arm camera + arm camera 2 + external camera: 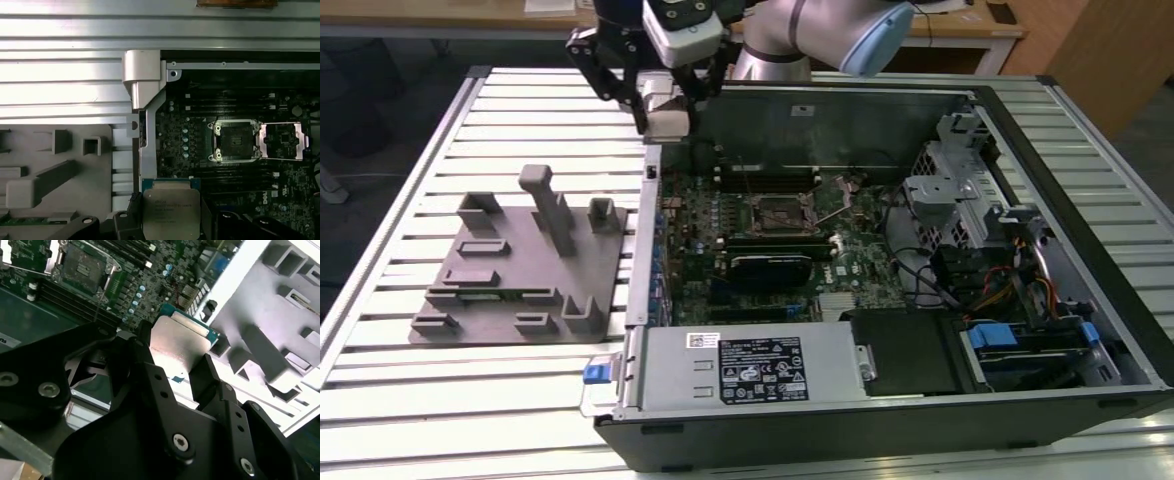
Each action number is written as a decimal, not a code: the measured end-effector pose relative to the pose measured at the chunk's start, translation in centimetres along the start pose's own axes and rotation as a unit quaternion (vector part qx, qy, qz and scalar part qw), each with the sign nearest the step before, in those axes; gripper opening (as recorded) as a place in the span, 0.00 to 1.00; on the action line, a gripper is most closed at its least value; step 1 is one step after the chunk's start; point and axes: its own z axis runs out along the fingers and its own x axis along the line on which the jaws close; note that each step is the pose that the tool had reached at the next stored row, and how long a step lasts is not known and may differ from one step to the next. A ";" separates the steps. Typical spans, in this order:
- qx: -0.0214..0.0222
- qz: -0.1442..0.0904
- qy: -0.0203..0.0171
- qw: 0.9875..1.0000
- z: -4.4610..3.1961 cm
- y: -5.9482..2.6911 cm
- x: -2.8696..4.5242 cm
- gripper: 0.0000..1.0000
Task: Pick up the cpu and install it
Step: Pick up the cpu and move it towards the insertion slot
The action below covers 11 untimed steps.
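Claw (172,367) is clamped on the cpu (181,337). Two black fingers (142,375) press its opposite edges, silvery lid up, with a green board rim showing at the edge away from the claw. In the first wrist view the cpu (171,212) sits flat between the fingers, printed lid facing the camera. Cpu is in the air, touching nothing but the claw.

Exterior view: claw (656,100) hangs from the arm (814,35) over the corner of the computer case (1081,230) closest to both the desk's far edge and the grey parts tray (520,255). Cpu hovers roughly above the case wall there, between tray and motherboard (854,265), not over the socket.

Socket (235,142) is open on the motherboard, well apart from the cpu. Its metal load plate (282,141) is flipped back beside it. In the exterior view the socket (781,212) lies mid-board. In the second wrist view the socket (82,265) is beyond the cpu. Cpu not installed.

Case lies on its side, open, on the slatted metal desk (387,400), taking the exterior view's right part of the desk. Tray lies flat just beside the case, toward the desk's edge at the exterior view's left, with upright grey posts (547,205) and blocks. Grey labelled power-supply box (747,365) fills the case corner by the desk's near edge, just beside a black block (914,350).
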 end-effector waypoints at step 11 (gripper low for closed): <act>0.000 0.000 0.006 1.000 0.96 0.21 -3.65 0.55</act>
